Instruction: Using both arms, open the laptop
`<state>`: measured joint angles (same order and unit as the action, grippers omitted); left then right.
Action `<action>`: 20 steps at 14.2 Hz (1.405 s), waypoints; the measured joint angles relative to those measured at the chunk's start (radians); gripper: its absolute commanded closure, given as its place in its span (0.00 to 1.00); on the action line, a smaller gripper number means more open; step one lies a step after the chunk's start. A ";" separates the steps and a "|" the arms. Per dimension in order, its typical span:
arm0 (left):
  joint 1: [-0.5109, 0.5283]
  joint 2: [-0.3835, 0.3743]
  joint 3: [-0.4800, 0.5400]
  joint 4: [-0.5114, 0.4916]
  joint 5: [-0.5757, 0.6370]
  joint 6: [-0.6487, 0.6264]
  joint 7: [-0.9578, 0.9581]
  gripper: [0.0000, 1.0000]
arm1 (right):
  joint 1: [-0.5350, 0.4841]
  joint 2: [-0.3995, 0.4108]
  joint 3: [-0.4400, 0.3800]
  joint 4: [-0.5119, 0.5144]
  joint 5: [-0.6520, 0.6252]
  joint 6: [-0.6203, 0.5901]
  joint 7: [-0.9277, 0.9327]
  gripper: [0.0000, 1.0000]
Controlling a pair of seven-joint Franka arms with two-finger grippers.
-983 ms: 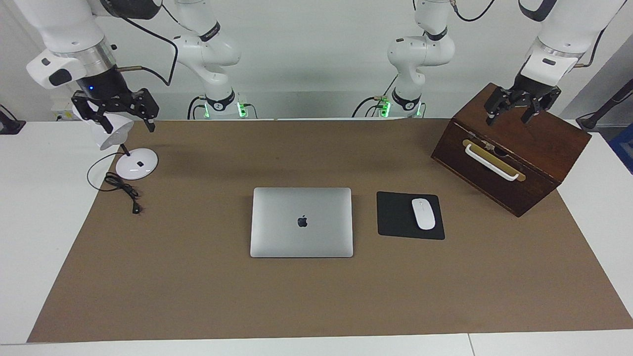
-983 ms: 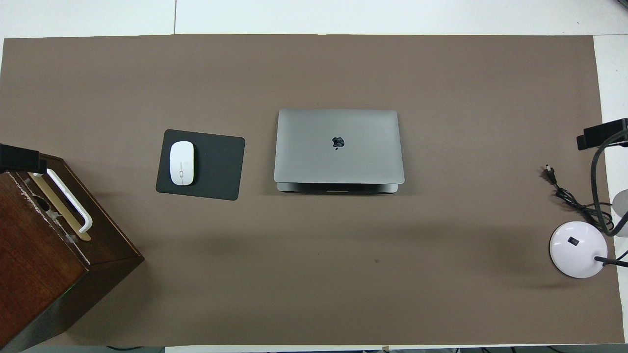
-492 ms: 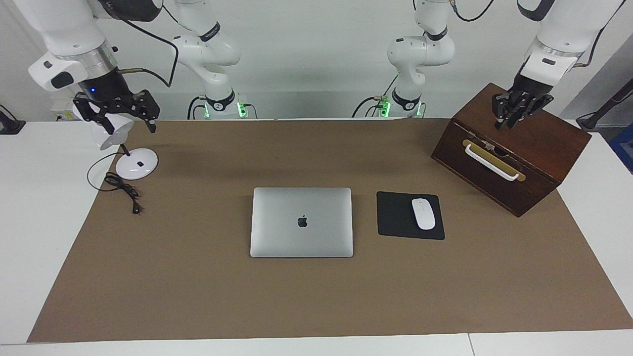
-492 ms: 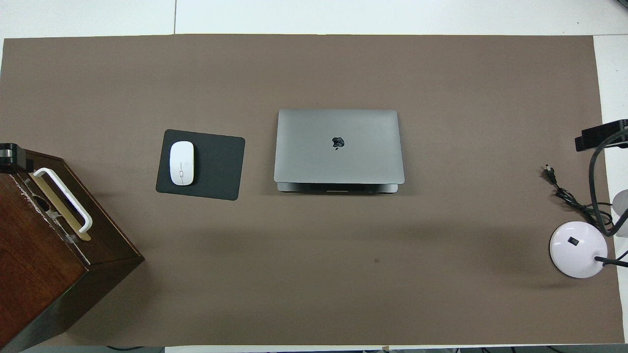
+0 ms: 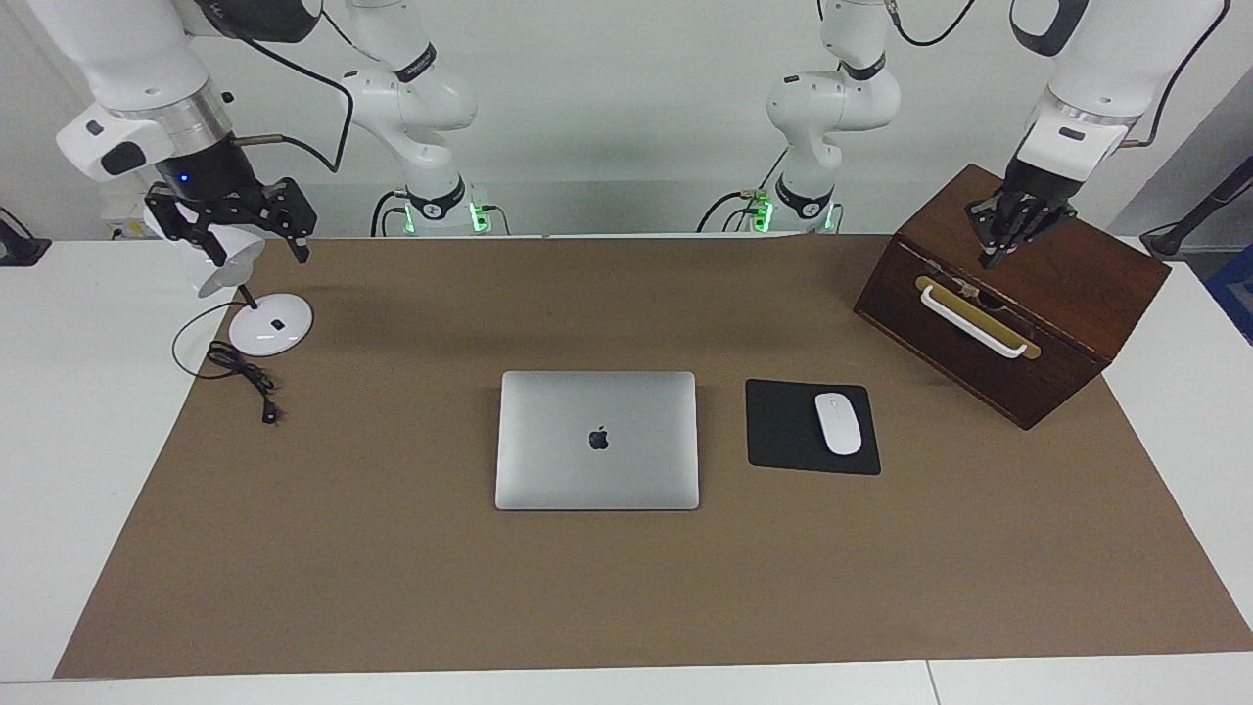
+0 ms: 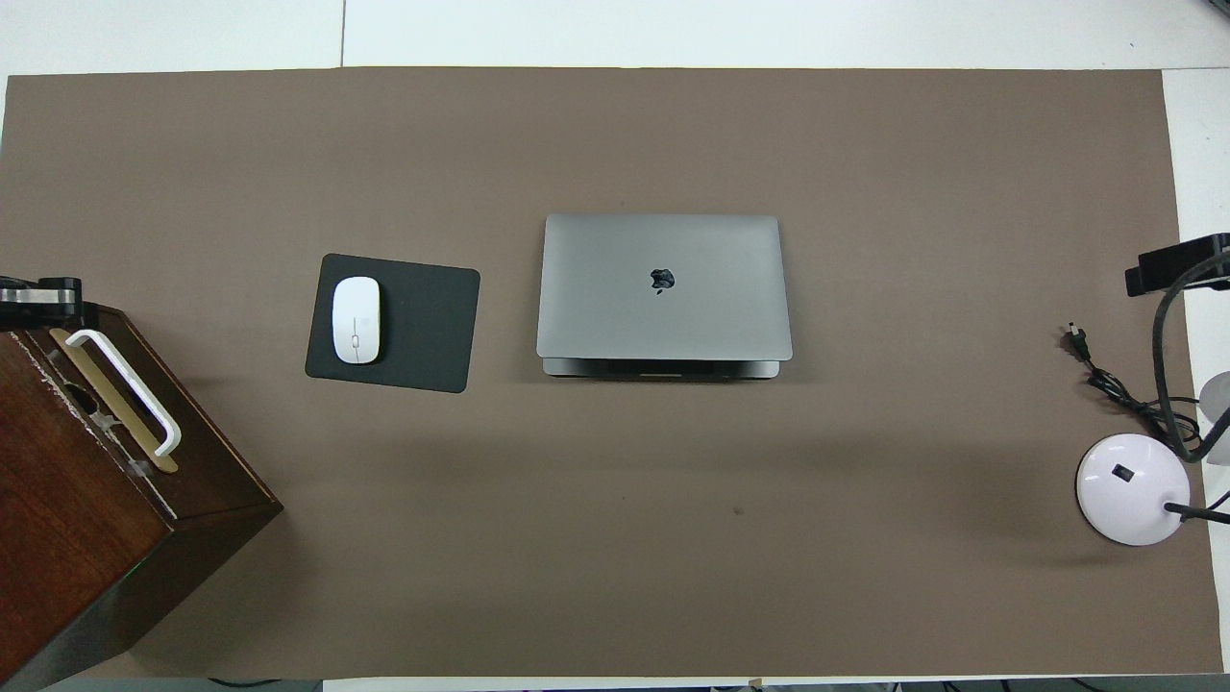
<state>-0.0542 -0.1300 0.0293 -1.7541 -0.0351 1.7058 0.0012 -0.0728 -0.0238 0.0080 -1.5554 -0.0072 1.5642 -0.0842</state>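
The laptop [image 5: 597, 441] lies closed on the brown mat, its silver-grey lid and dark logo facing up, also seen in the overhead view [image 6: 663, 284]. Neither gripper is near it. My left gripper [image 5: 997, 257] hangs over the top of the wooden box at the left arm's end, its fingertips shut with nothing between them; only its tip [image 6: 43, 293] shows from overhead. My right gripper [image 5: 256, 253] hovers open over the white lamp at the right arm's end, empty, and its edge [image 6: 1177, 267] shows in the overhead view.
A black mouse pad [image 5: 783, 431] with a white mouse [image 5: 838, 423] lies beside the laptop toward the left arm's end. The dark wooden box [image 5: 1067, 313] has a white handle. A white desk lamp [image 5: 270, 325] and its black cable [image 5: 245, 377] sit at the other end.
The left gripper closed its fingers and shifted slightly over the wooden box. The right gripper stayed open and hardly moved. The laptop is unchanged.
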 measured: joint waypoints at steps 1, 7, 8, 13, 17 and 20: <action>-0.006 -0.011 -0.001 -0.029 -0.020 0.020 0.027 1.00 | 0.000 0.001 0.000 0.000 0.007 0.000 0.020 0.00; -0.084 -0.150 -0.003 -0.324 -0.088 0.264 0.171 1.00 | 0.001 0.012 0.014 -0.031 0.082 0.092 0.151 0.00; -0.104 -0.175 -0.003 -0.377 -0.095 0.307 0.180 1.00 | 0.002 0.015 0.017 -0.041 0.107 0.111 0.184 0.00; -0.191 -0.236 -0.002 -0.536 -0.117 0.441 0.225 1.00 | 0.087 0.052 0.043 -0.056 0.178 0.249 0.471 0.00; -0.268 -0.236 -0.002 -0.611 -0.118 0.581 0.240 1.00 | 0.148 0.103 0.044 -0.059 0.265 0.439 0.630 0.00; -0.324 -0.235 -0.003 -0.671 -0.118 0.702 0.242 1.00 | 0.171 0.162 0.045 -0.061 0.276 0.599 0.654 0.00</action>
<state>-0.3782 -0.3648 0.0268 -2.4247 -0.1529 2.4073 0.2433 0.0978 0.1383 0.0527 -1.6163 0.2691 2.1631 0.5694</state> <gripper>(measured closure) 0.991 0.000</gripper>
